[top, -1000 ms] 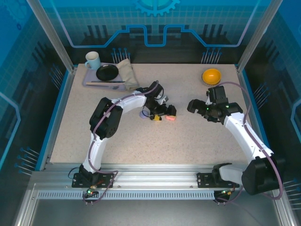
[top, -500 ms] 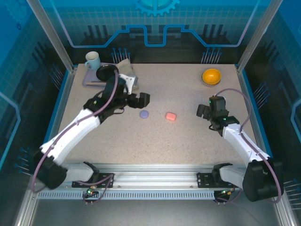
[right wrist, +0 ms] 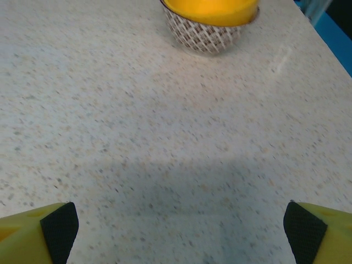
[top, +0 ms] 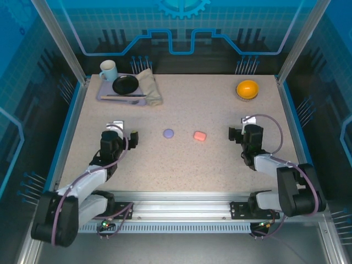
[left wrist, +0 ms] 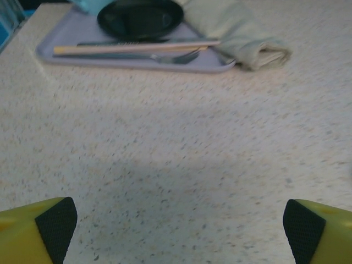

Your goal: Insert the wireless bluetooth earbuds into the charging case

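Two small rounded charging cases lie shut on the speckled table: a pale purple one (top: 168, 133) and a salmon-pink one (top: 199, 136) just right of it. The wireless bluetooth earbuds are out of view. My left gripper (top: 124, 132) sits low at the near left, well left of the purple case, open and empty; its yellow fingers (left wrist: 38, 231) frame bare tabletop. My right gripper (top: 242, 127) rests right of the pink case, also open and empty, its fingers (right wrist: 316, 231) spread wide over bare table.
A lilac tray (top: 104, 97) at the back left carries a black plate (top: 125, 84), fork, chopsticks and a folded napkin (top: 149, 87), with a pale mug (top: 108, 70) beside them. An orange-filled patterned bowl (top: 247, 89) stands at the back right, ahead of the right gripper.
The left arm has pulled away from the cases and folded back to the near left. The right arm has moved lower over the table. Both cases stay put.
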You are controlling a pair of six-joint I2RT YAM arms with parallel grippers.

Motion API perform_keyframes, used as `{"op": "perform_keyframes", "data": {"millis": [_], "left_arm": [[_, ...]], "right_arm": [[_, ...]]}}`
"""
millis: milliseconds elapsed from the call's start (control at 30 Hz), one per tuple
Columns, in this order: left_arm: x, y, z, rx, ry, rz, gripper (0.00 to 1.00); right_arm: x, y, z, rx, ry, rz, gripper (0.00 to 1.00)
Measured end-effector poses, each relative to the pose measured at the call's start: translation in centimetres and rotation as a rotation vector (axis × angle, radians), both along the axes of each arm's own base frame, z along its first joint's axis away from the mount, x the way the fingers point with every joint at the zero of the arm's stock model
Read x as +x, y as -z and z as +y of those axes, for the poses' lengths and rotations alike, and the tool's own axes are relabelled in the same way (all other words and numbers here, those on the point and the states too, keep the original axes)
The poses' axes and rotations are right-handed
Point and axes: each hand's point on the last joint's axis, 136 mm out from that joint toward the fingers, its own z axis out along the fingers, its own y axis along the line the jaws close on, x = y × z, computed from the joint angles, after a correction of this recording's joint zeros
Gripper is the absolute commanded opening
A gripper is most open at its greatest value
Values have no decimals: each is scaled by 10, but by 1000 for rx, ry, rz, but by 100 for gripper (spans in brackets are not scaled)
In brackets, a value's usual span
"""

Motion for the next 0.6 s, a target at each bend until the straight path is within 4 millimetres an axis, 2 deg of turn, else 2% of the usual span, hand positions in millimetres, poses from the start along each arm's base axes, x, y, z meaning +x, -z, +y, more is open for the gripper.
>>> {"op": "perform_keyframes", "data": {"millis": [67,133,233,300,433,600], "left_arm": [[8,16,8,-9,-19,16,99],[18,28,13,-26,-23,30,99],[37,40,10,-54,8,31,99],[44,48,6,-69,31,48,99],[55,37,6,-90,48,14,99],[59,31,7,-99,50,-7,99]], "right_arm": [[6,-1,2,10,-19,-41,100],[13,7,7,13,-56,-53,100],[16,23,19,27,-139,-3,100],[21,19,22,43,-175,-6,100],[30,6,28,51,-213,-41,100],[31,6,31,52,-234,-42,100]]}}
